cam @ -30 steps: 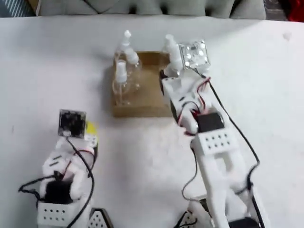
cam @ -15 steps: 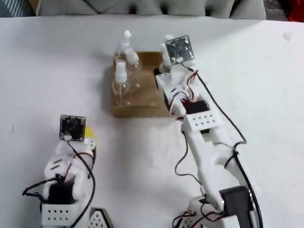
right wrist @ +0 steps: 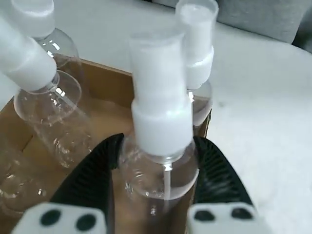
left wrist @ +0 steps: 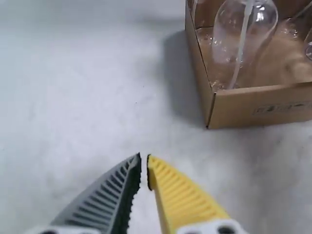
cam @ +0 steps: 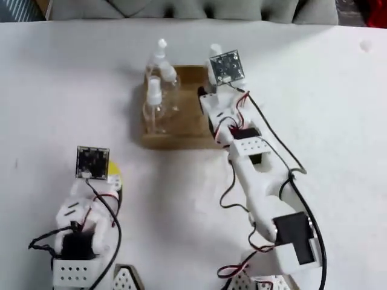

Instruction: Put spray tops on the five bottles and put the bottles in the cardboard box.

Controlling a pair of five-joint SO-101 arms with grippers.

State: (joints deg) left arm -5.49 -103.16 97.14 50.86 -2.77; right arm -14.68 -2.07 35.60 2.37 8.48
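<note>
Clamping a capped bottle (right wrist: 158, 170) upright, the right jaws hold it over the box (right wrist: 105, 85), beside other bottles (right wrist: 53, 107) standing inside. Left jaws are together, empty, above the desk (left wrist: 73, 73) near the box's corner.

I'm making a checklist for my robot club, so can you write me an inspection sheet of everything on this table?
Surface: white table, flat and plain.
Job's things: open cardboard box; gripped bottle with a spray top, upright over the box; other bottles with spray tops standing inside.
Clutter: a pale speck at the far right, too small to tell.
Grippers: right gripper, fingers closed on the gripped bottle; left gripper, fingers shut, holding nothing, low over the table near the box.
Cables: black and red wires run along both arms.
Surroundings: grey cushion beyond the table.
</note>
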